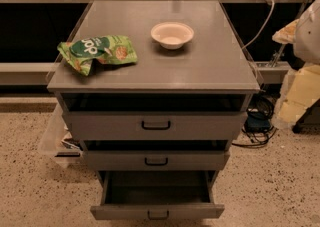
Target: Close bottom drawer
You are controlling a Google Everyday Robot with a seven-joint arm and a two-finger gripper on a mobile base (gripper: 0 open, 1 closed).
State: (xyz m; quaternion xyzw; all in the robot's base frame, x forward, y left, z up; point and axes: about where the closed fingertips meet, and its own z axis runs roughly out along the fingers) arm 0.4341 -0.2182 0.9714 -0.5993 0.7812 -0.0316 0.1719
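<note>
Fingers of the pale cream gripper (300, 93) cannot be read as spread or pressed together, and I cannot tell which; it hangs at the right edge of the frame, beside the cabinet's right flank and well apart from every drawer, below a rounded white arm segment (308, 28); nothing is touching the task's thing. That thing, the grey bottom drawer with the shallow front panel (120, 213) and small black bracket handle (158, 215), sits at the lower centre of the frame, pulled far out of the grey metal cabinet so that its dark, seemingly empty inside lies open to view; by my judgement the task has not visibly begun, since the whole push home is left and the gripper must first come down and across to the front panel. Its front faces the lower edge of the frame, toward the camera; the panel's long axis runs left to right across the frame, level, while its travel runs up the frame, into the cabinet. Above it the mid-width grey drawer front (200, 161) and the tall grey drawer front (210, 126) sit much further in, each with a dark gap above; on the flat grey counter (215, 66) lie a crumpled green snack bag (97, 51) at the left and a shallow cream bowl (172, 34) near the middle, apart from each other.
</note>
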